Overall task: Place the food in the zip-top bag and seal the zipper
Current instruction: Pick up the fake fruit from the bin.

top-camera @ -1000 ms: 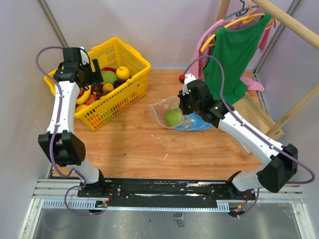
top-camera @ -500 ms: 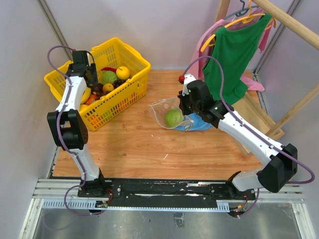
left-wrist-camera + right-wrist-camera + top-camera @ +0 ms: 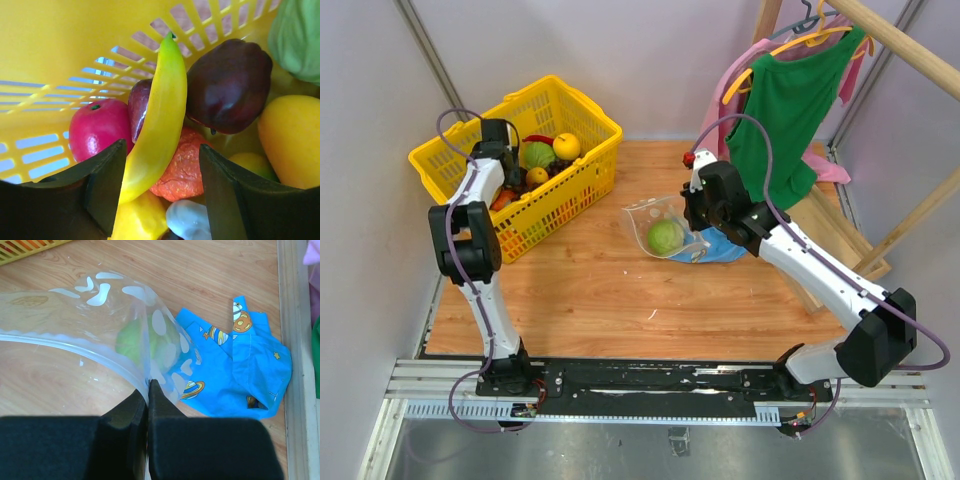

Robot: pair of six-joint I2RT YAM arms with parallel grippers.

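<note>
The food lies heaped in a yellow mesh basket (image 3: 578, 188) at the back left. My left gripper (image 3: 160, 172) reaches down into it, open, its jaws standing either side of a yellow banana (image 3: 160, 110) and an orange-red fruit (image 3: 186, 167). A dark purple fruit (image 3: 227, 85), a red fruit (image 3: 97, 131) and a green cabbage (image 3: 300, 35) lie around them. The zip-top bag (image 3: 655, 222) sits mid-table with a green fruit (image 3: 142, 342) inside. My right gripper (image 3: 148, 385) is shut on the bag's mouth edge at the zipper (image 3: 75, 347), holding it up.
A blue printed cloth (image 3: 240, 370) lies crumpled right of the bag. A green shirt (image 3: 790, 100) and pink clothes hang on a wooden rack (image 3: 910, 50) at the back right. A small red object (image 3: 687, 158) sits on top of my right gripper.
My left arm has swung in and dropped its gripper into the basket, and its jaws have narrowed. The right gripper has kept holding the bag's mouth.
</note>
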